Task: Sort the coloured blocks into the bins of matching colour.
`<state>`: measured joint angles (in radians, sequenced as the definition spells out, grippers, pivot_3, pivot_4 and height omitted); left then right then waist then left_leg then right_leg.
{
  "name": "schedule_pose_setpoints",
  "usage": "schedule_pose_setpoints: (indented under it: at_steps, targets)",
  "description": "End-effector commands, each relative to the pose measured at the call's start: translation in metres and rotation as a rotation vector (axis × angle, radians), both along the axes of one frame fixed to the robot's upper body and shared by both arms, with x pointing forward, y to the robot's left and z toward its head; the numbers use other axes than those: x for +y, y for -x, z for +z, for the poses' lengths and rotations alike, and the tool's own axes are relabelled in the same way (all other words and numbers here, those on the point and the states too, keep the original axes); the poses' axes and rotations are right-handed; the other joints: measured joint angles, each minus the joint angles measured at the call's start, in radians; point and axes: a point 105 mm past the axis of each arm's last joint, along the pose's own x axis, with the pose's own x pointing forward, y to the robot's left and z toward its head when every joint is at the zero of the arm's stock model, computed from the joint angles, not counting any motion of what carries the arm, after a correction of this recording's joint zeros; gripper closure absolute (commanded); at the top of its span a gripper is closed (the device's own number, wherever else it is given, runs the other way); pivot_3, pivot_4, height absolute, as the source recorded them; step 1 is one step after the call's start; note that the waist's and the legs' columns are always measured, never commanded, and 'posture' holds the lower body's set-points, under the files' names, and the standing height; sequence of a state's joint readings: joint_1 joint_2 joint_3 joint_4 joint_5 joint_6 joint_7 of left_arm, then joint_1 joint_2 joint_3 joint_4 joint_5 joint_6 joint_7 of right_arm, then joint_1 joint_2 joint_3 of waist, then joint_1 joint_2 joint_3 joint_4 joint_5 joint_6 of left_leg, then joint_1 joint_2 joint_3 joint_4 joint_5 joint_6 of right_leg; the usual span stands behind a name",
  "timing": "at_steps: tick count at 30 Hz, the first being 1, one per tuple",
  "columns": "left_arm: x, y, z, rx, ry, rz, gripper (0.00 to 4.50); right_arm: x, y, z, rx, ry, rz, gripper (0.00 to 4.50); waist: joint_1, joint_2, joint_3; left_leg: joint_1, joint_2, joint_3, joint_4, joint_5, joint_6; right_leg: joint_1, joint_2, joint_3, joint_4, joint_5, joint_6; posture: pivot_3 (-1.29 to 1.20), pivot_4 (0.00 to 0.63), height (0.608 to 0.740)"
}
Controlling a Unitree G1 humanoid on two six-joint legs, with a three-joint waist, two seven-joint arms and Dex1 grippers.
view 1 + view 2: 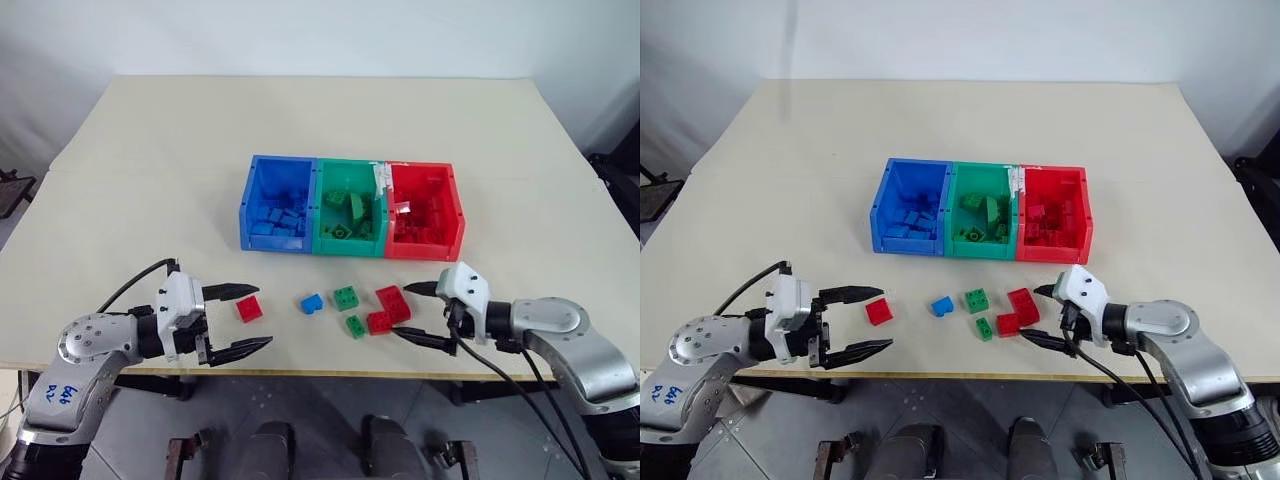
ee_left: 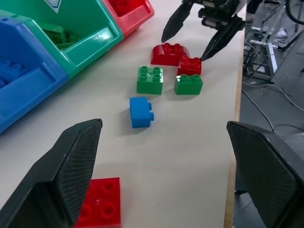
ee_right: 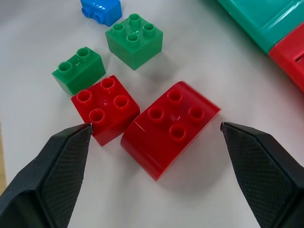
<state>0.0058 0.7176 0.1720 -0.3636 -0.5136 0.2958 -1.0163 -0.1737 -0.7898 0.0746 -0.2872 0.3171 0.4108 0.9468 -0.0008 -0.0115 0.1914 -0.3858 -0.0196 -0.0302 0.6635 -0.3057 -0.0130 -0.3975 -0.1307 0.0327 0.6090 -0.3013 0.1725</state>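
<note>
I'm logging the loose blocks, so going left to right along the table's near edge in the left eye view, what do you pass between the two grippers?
Left gripper → red block → blue block → two green blocks → two red blocks → right gripper.

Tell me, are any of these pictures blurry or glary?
Right wrist view: red curved brick sharp, with soft glare on its rounded edge; the tool's near fingers slightly soft. Left wrist view: blue brick crisp. Head views: even light, faint shadows under the bins.

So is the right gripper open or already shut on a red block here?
Open. The right gripper has its fingers spread wide on either side of the two red blocks.
</note>
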Motion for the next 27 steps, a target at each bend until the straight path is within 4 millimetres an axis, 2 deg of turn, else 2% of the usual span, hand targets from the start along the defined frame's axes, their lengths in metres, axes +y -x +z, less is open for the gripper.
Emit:
schedule_pose_setpoints:
  at_steps: [1, 5, 8, 12, 17, 21, 27]
  targets:
    - [-0.003, 0.004, 0.011, -0.042, 0.019, -0.008, 0.03, 0.001, -0.003, -0.008, -0.046, 0.036, -0.032, 0.0, -0.001, -0.001, -0.001, 0.0, 0.0, 0.0, 0.0, 0.0, 0.0, 0.0, 0.0, 0.0, 0.0, 0.0, 0.0, 0.0, 0.15, 0.74]
    - [-0.003, 0.003, 0.012, -0.045, 0.025, 0.0, 0.03, 0.007, -0.013, -0.007, -0.073, -0.006, -0.11, 0.0, -0.006, -0.003, -0.002, 0.001, 0.002, 0.001, 0.0, 0.0, 0.0, 0.0, 0.002, 0.0, 0.0, 0.0, 0.0, 0.0, 0.15, 0.74]
    - [-0.003, 0.002, 0.012, -0.047, 0.027, 0.002, 0.03, 0.011, -0.012, -0.01, -0.052, -0.026, -0.141, 0.0, -0.005, -0.003, -0.002, 0.001, 0.002, 0.0, 0.0, 0.0, 0.0, 0.0, 0.002, 0.0, 0.001, 0.0, 0.0, 0.0, 0.15, 0.74]
    - [-0.002, 0.001, 0.013, -0.049, 0.025, 0.003, 0.03, 0.007, -0.007, -0.013, -0.02, -0.016, -0.156, 0.0, -0.004, -0.004, -0.002, 0.001, 0.001, 0.0, 0.0, 0.0, 0.0, 0.0, 0.001, 0.0, 0.001, 0.0, 0.0, 0.0, 0.15, 0.74]
    - [-0.002, 0.0, 0.012, -0.047, 0.022, -0.005, 0.03, 0.009, -0.001, 0.013, -0.05, -0.142, -0.088, 0.0, -0.002, -0.004, -0.002, 0.001, 0.001, 0.0, 0.0, 0.0, 0.0, 0.0, 0.001, 0.0, 0.001, 0.0, 0.0, 0.0, 0.15, 0.74]
    - [-0.005, -0.003, 0.011, -0.041, 0.033, -0.025, 0.03, 0.003, -0.002, 0.024, -0.077, -0.209, -0.126, 0.0, -0.001, -0.004, -0.002, 0.001, 0.001, 0.0, 0.0, 0.0, 0.0, 0.0, 0.001, 0.0, 0.0, 0.0, 0.0, 0.0, 0.15, 0.74]
    - [-0.012, -0.007, 0.014, -0.039, 0.043, -0.076, 0.03, -0.006, 0.007, 0.001, 0.019, -0.117, -0.2, 0.0, 0.0, -0.004, -0.002, 0.0, 0.001, 0.0, -0.001, -0.001, 0.001, 0.0, 0.001, 0.0, -0.001, 0.0, 0.0, 0.0, 0.15, 0.74]
